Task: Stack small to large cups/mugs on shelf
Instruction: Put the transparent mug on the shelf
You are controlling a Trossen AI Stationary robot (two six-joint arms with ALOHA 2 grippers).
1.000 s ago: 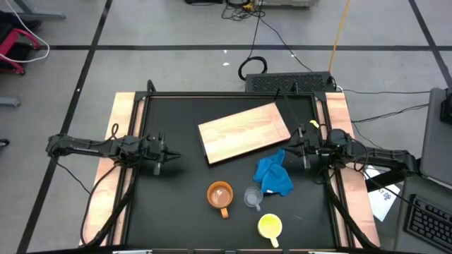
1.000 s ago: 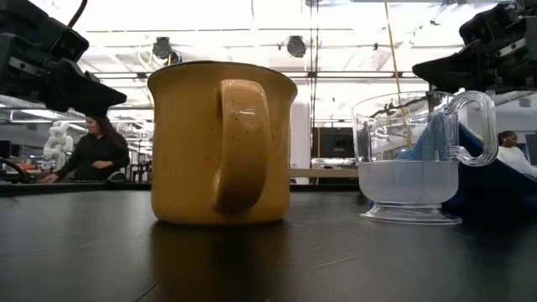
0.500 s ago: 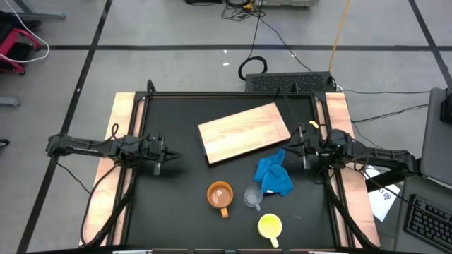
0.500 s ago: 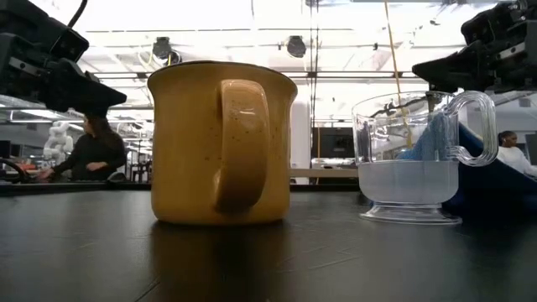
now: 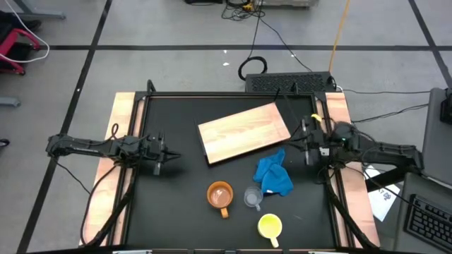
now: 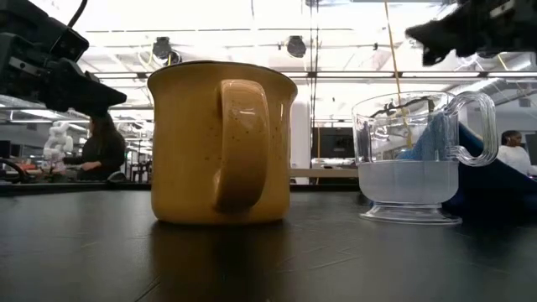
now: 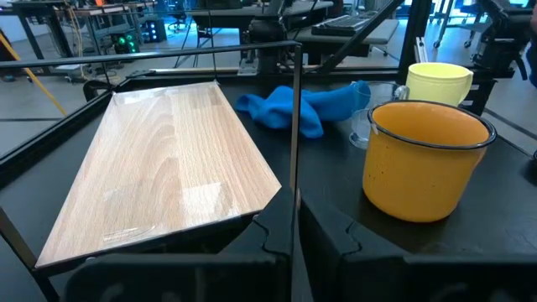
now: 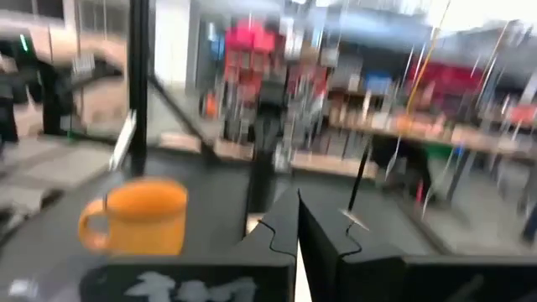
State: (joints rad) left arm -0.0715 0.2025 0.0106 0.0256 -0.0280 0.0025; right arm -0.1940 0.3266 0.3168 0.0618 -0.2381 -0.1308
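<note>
while both arms hang over the table's side edges, i see my left pincer (image 5: 171,156) with its fingers drawn together, nothing between them. my right pincer (image 5: 295,143) is pinched fully closed and empty too. from above it sits at the opposite side of the table, facing inward toward the left one, with the objects between them.

from my left pincer, the shelf (image 5: 244,132) lies ahead and toward the table's far edge, a pale wooden board set at an angle on the black tabletop (image 5: 176,197). its near corner shows just beyond my left fingertips (image 7: 277,231) in the left wrist view, where the board (image 7: 159,164) fills much of the scene. nothing stands on it.

just in front of my right pincer lies the blue cloth (image 5: 272,175), crumpled, one edge touching or overlapping the shelf's corner; i cannot tell which.

the orange mug (image 5: 219,195) stands upright ahead of my left pincer and toward the near edge, its handle pointing at the near edge. the clear glass cup (image 5: 252,197) stands just beside it, apart from it, against the cloth's edge. the yellow mug (image 5: 270,226) stands closest to the near edge, well apart from both pincers.

in the low view the orange mug (image 6: 222,143) and the glass cup (image 6: 411,155) stand side by side with a gap between. a person (image 6: 99,151) sits in the room behind.
</note>
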